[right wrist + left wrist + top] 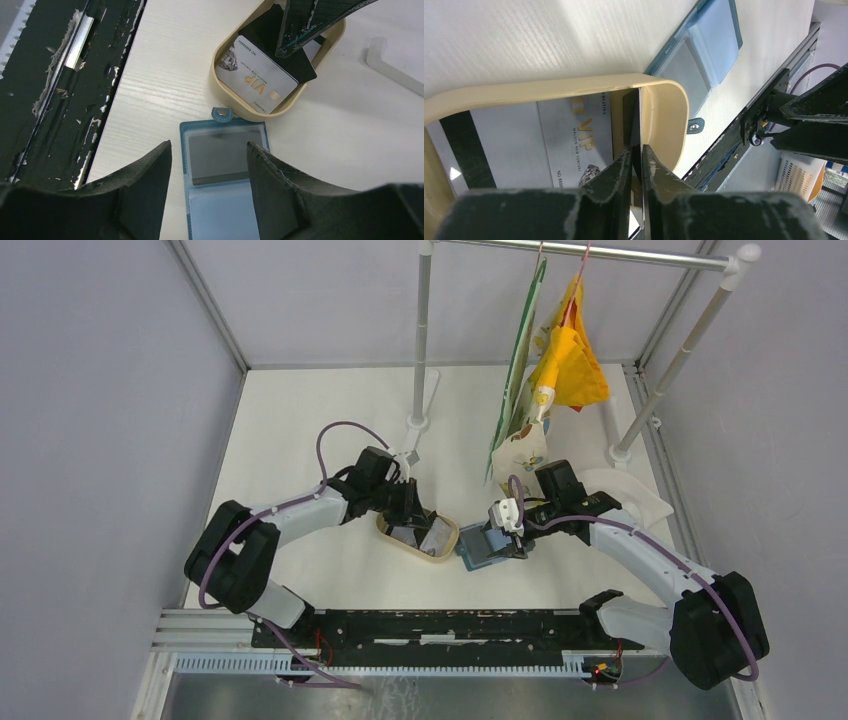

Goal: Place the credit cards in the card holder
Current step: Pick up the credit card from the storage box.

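Observation:
The teal card holder [225, 200] lies open on the table beside the tan oval tray [216, 80], with a grey card [220, 155] in its upper clear sleeve. My right gripper [209, 150] is open above it, fingers either side of the open page. My left gripper [637, 150] is inside the tray, shut on a dark credit card [633, 112] held on edge. A pale VIP credit card [574, 135] lies flat in the tray. In the top view the left gripper [412, 512] is over the tray [445, 550] and the right gripper [505, 535] over the holder [478, 552].
A clothes rack stands at the back with a post [421, 340] and hanging yellow and patterned cloths [570, 360]. A white cloth [635, 492] lies at the right behind the right arm. A black rail [450, 625] runs along the near edge.

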{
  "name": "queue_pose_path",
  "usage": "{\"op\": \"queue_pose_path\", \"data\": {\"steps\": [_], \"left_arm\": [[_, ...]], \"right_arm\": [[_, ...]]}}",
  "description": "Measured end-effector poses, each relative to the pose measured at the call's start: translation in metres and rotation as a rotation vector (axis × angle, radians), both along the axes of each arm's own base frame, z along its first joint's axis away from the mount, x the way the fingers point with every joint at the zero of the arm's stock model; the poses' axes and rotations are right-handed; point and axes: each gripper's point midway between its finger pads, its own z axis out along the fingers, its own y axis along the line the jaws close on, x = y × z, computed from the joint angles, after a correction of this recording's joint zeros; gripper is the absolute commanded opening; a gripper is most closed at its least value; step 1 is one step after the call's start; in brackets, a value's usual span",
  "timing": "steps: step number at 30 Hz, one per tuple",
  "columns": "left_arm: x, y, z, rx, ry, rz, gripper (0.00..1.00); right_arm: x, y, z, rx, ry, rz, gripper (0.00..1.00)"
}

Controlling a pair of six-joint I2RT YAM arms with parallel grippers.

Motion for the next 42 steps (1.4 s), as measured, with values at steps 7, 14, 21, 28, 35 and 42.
{"op": "queue_pose_path", "data": {"steps": [7,14,21,28,35,42], "left_arm": [[-0.001,0.007,-0.005,0.023,0.013,0.018,0.02],[0.009,0.03,0.006,0.122,-0.066,0.12,0.02],[0.015,0.044,0.059,0.061,-0.262,0.201,0.02],[-0.001,0.041,0.103,-0.142,-0.468,0.182,0.02],[-0.029,0.008,0.132,-0.359,-0.64,0.117,0.02],[-0.046,-0.023,0.152,-0.507,-0.742,0.115,0.02]], "right_arm": [[0.0,0.0,0.0,0.0,0.0,0.0,0.63],[0.0,0.0,0.0,0.0,0.0,0.0,0.63],[0.0,0.0,0.0,0.0,-0.003,0.001,0.63],[0.0,0.0,0.001,0.006,-0.014,0.004,0.63],[-0.006,0.006,0.008,0.064,0.03,0.003,0.63],[0.005,0.013,0.028,0.206,0.195,-0.166,0.61]]}}
